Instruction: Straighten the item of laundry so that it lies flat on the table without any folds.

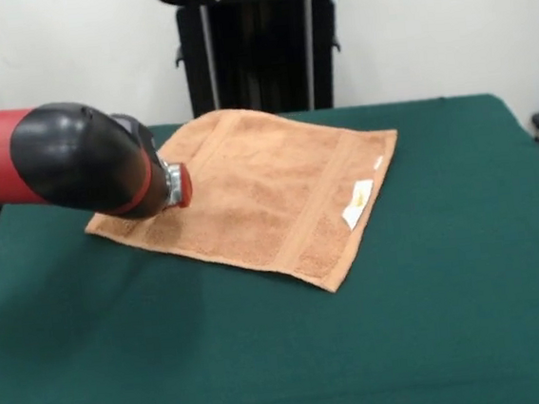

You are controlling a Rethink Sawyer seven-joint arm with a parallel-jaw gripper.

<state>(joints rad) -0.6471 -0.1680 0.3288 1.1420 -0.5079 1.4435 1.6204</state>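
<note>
Orange-brown terry towel [260, 198] spread on the green felt table [434, 320], near its middle.
Square, woven border bands, white label [357, 203] near right edge; arm [65, 164] over left corner, gripper state cannot be told.

towel [259, 189]: orange-brown terry, with 2 woven bands of the same colour, 1 near each of 2 opposite edges
label [357, 203]: white, with a small yellowish mark
table [453, 318]: dark green, plain
arm [65, 164]: red with a black end section, red ring, silver collar and red tip
wall [424, 25]: off-white
stand [259, 41]: black
</note>
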